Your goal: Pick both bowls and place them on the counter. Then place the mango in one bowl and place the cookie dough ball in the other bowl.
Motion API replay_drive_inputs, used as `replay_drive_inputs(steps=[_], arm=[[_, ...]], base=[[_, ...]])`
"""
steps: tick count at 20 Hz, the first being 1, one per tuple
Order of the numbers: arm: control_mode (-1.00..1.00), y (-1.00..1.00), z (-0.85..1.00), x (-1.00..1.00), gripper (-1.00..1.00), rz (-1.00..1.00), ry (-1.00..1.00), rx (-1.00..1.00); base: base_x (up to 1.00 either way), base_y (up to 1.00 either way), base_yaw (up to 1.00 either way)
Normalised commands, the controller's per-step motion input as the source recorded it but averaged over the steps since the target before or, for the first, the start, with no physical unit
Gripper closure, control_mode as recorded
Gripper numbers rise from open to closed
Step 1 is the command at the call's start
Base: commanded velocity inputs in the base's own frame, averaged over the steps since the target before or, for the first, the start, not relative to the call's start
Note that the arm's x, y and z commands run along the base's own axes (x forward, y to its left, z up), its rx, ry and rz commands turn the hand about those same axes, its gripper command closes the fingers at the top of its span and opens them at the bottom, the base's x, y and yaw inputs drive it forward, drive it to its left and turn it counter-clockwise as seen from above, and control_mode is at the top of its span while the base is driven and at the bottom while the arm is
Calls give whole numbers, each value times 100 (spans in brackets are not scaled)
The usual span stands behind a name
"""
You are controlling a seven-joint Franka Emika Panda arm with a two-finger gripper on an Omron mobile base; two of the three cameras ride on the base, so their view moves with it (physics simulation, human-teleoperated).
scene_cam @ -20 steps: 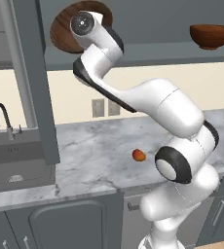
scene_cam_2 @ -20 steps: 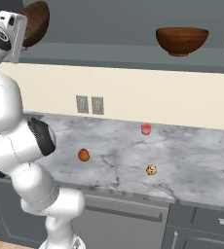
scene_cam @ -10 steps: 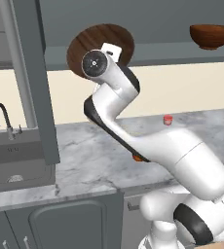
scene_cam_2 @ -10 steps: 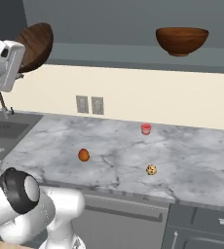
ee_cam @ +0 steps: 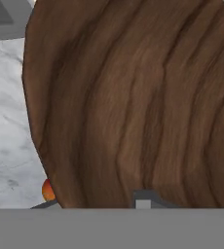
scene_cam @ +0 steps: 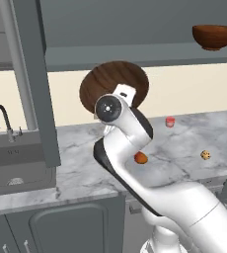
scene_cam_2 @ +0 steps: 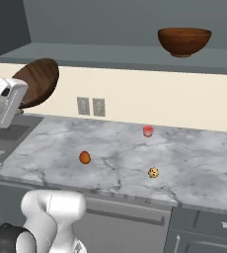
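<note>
Gripping the dark brown bowl (scene_cam: 114,85) by its rim, the tool (scene_cam_2: 18,101) is clenched on it and carries it tilted on edge in the air above the counter (scene_cam_2: 194,173). Compared with half a second ago, the bowl has come lower and further out from the upper shelf (scene_cam_2: 110,55), toward the counter. In the hand view its grained wood (ee_cam: 133,97) hides most of the scene. The reddish-brown bowl (scene_cam_2: 184,40) stays on the shelf. The mango (scene_cam_2: 85,157), cookie dough ball (scene_cam_2: 153,172) and small red cylinder (scene_cam_2: 148,130) lie unmoved on the counter, well apart.
</note>
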Motion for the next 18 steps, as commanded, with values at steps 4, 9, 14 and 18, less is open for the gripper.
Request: replay_drive_inputs(steps=[4,9,14,18], arm=[[-100,0,-89,-3,100,0,29,1],[-100,3,-84,10,100,1,29,1],[-100,4,-70,6,100,8,16,-1],[-100,2,-54,19,100,7,15,0]], base=[[0,0,0],[0,0,0],[0,0,0],[0,0,0]])
